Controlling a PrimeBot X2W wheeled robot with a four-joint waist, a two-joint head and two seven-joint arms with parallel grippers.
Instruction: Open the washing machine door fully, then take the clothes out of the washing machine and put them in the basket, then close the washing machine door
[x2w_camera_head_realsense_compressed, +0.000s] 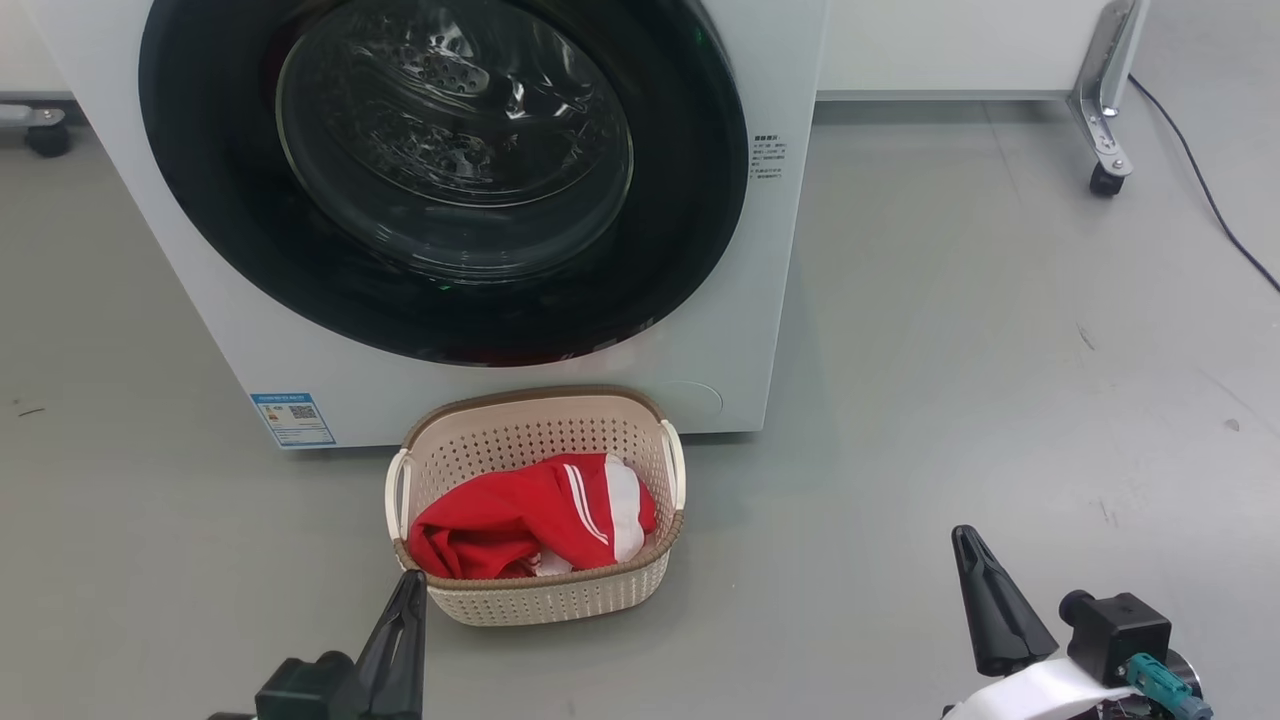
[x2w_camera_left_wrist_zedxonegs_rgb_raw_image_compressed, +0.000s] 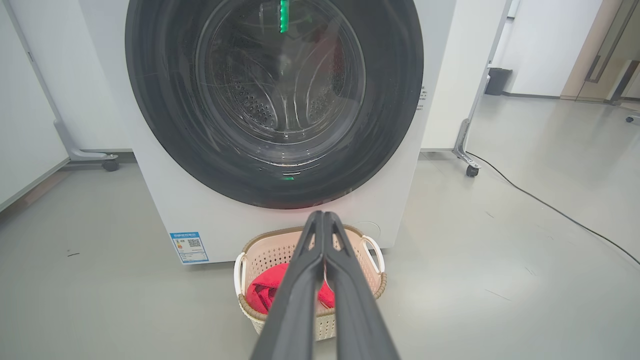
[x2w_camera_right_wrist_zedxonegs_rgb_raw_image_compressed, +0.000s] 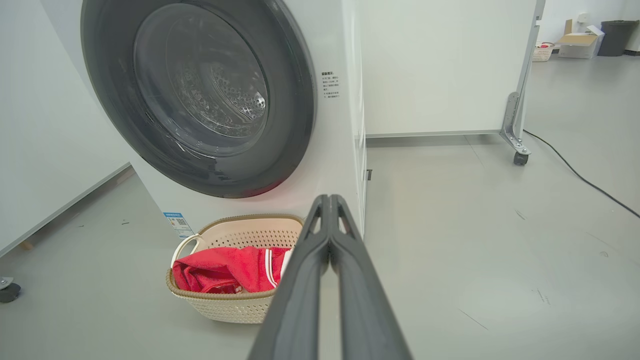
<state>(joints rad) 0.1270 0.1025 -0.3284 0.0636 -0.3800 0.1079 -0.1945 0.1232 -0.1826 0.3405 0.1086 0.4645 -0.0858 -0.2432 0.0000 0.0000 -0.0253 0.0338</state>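
1. down on the grey floor (x2w_camera_head_realsense_compressed: 950, 350), just in front of the big white front-loading washing machine (x2w_camera_head_realsense_compressed: 770, 300), sits the small cream perforated plastic basket (x2w_camera_head_realsense_compressed: 560, 600) with the brown woven-look rim. the bright red clothes (x2w_camera_head_realsense_compressed: 510, 520) with white stripes lie heaped inside it.
2. the round washing machine door (x2w_camera_head_realsense_compressed: 200, 230) with its glossy black rim looks flush against the front. through its glass i see bare steel drum and no red.
3. the left gripper (x2w_camera_head_realsense_compressed: 408, 582) has its two dark fingers pressed together on nothing, tip just beside the basket's near left corner. the right gripper (x2w_camera_head_realsense_compressed: 966, 536), likewise pinched closed and empty, stands well apart to the basket's right.
4. the door lies ahead of and above both grippers, nearly centred on the left arm's line, so that arm is nearer.
5. my guess is that the job is as good as done. at most, a push on the rim would confirm the latch.
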